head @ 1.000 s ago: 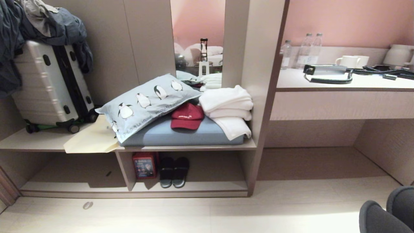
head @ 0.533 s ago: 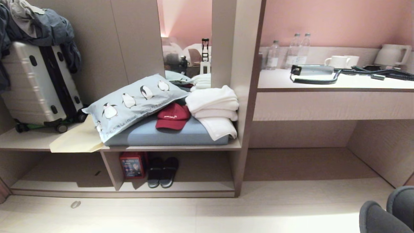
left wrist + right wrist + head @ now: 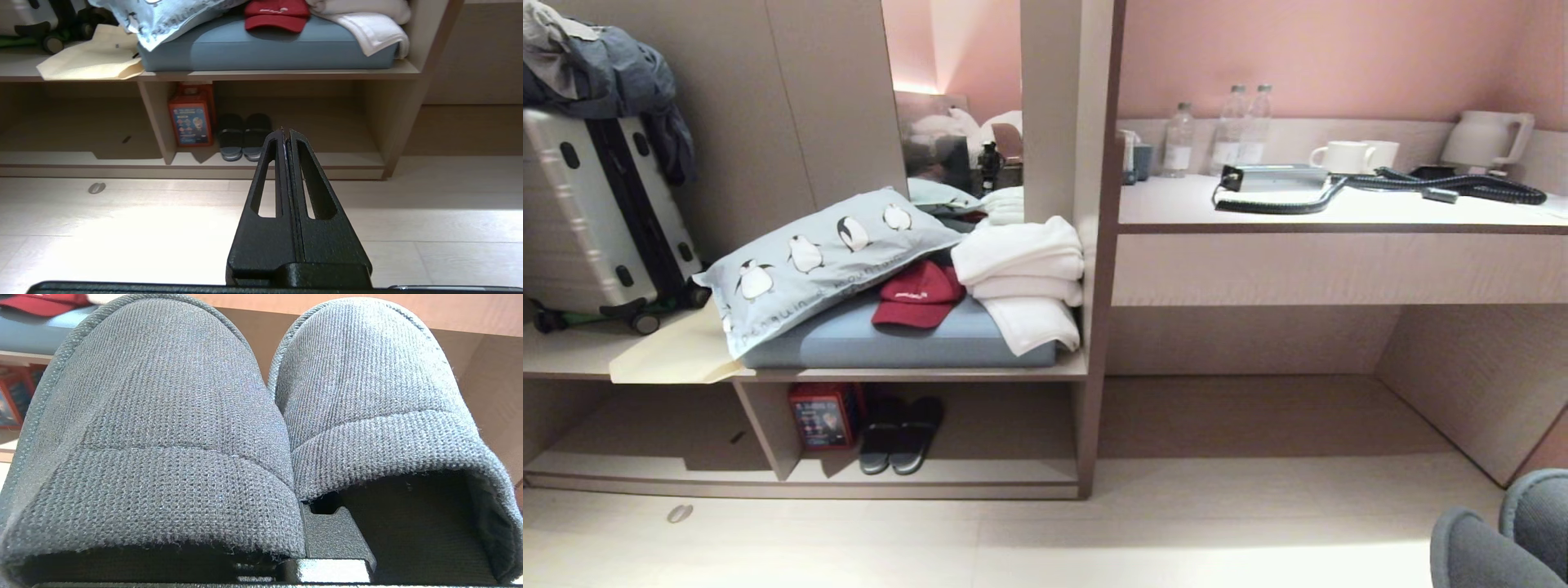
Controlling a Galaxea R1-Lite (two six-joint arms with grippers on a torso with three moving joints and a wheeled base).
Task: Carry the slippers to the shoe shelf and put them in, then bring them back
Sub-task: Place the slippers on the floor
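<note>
— Where are the slippers (image 3: pixel 261 428) found, and which way are they pointed?

— Two grey-blue fabric slippers are seen side by side, touching along their inner edges, filling the right wrist view. Their rounded closed toes are pointed away from the wrist, toward the furniture, and their open backs are turned to the camera, so the long axis of each is run in line with the fingers. In the head view only their two toes are seen, at the lower right corner above the pale floor.

— How is the right gripper (image 3: pixel 322 535) set?

— Its jaws are pressed together, and the adjoining inner walls of the pair are pinched between them; only one dark finger is shown, inside the opening of one slipper.

— And the left gripper (image 3: pixel 286 132)?

— Its two black fingers are pressed flat against each other with nothing between them, held above the floor and aimed at the shoe shelf (image 3: pixel 931 482).

— What is counted in that shelf?

— One low cubby of pale wood with dark trim is seen, and in it one darker pair of slippers (image 3: pixel 901 437), toes turned outward, just beside one red box (image 3: pixel 821 416). The grey-blue pair is well apart from it.

— And above?

— One penguin pillow (image 3: pixel 825 261), one red cap (image 3: pixel 916 294), one stack of white towels (image 3: pixel 1023 278) and one suitcase (image 3: pixel 596 212) are counted on the bench. On the desk (image 3: pixel 1339 214), three bottles (image 3: pixel 1225 131) and two cups (image 3: pixel 1352 155) are seen.
</note>
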